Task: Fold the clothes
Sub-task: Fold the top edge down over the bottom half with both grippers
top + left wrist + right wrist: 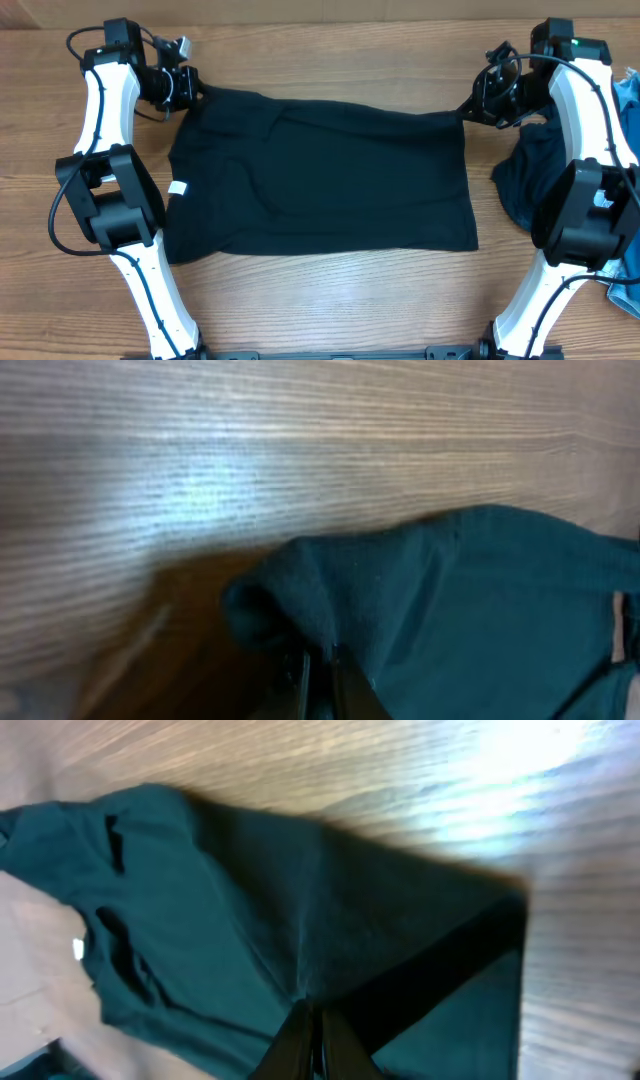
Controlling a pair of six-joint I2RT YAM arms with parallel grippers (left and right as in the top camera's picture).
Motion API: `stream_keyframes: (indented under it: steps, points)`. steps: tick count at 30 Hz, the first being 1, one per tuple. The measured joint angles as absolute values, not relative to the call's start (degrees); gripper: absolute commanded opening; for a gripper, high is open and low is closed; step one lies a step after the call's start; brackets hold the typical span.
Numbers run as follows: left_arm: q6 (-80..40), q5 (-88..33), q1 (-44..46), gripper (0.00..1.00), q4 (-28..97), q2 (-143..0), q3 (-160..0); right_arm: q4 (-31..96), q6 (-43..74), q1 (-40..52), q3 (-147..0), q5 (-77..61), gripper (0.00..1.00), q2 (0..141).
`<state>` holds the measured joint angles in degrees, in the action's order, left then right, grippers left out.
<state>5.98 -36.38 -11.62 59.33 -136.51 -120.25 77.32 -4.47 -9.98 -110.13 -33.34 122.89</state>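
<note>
Left claw (320, 672) and right claw (315, 1025) clamping T-shirt (320, 175) corners, denim (629, 98) half cropped

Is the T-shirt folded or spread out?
T-shirt: spread out, far edge lifted, a wide rectangle; left claw and right claw pinch its far corners. No sleeves show; tucked under or not, cannot tell.

Wooden table (330, 300), light brown, horizontal grain; glare patches
</note>
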Motion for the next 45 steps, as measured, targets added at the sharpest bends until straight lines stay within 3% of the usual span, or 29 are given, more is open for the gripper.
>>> stream_keyframes:
  steps: [9,17,32,45]
  points:
    - [6.0,-29.5,-11.6,0.04,71.1,-136.4,-120.4,88.8,-0.4,-10.0,-110.1,-28.3,0.04,122.9]
    - [6.2,-24.5,-11.6,0.05,77.2,-136.4,-120.5,90.9,5.4,-10.0,-110.1,-17.0,0.04,122.9]
    - [7.7,-22.1,-12.6,0.10,86.1,-136.4,-120.5,91.8,6.0,-10.0,-110.1,-16.1,0.04,122.9]
    - [8.1,-20.8,-12.6,0.04,91.3,-136.4,-120.5,92.6,6.0,-10.0,-110.1,-13.8,0.04,122.9]
